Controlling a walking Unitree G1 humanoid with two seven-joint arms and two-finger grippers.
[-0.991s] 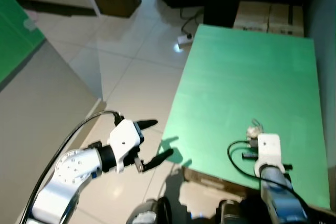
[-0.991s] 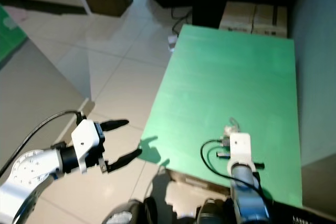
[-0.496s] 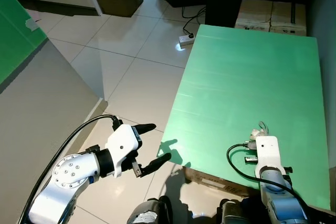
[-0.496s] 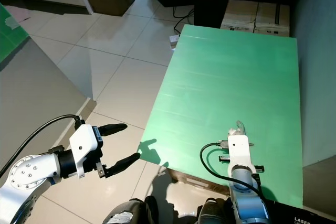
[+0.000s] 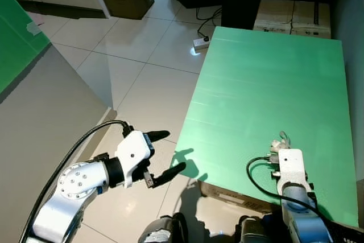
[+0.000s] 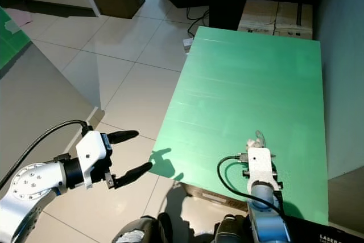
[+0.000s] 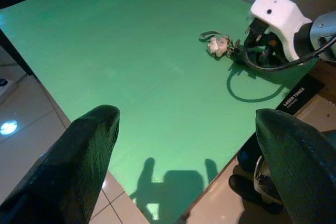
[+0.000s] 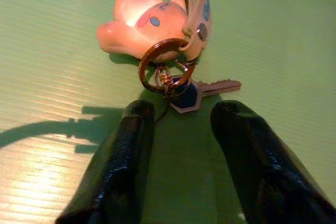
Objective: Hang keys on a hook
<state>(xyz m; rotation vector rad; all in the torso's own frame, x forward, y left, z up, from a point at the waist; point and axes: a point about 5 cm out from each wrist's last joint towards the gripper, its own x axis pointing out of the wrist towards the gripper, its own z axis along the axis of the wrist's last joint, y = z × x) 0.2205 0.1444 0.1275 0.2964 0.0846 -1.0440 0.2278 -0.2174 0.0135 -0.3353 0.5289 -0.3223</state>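
The bunch of keys on a brass ring with a pale pink animal-shaped fob and grey strap (image 8: 168,40) lies flat on the green corrugated surface (image 5: 267,78), near its front edge and toward the right-hand corner. My right claw (image 8: 181,145) is set low over the surface just short of the ring, its two black fingers (image 8: 118,166) parted and gripping nothing. My left claw (image 5: 162,153) hangs over the white tiled floor (image 5: 148,55) beyond the surface's left edge, fingers spread wide, unloaded. Cardboard boxes (image 5: 293,18) stand past the far edge.
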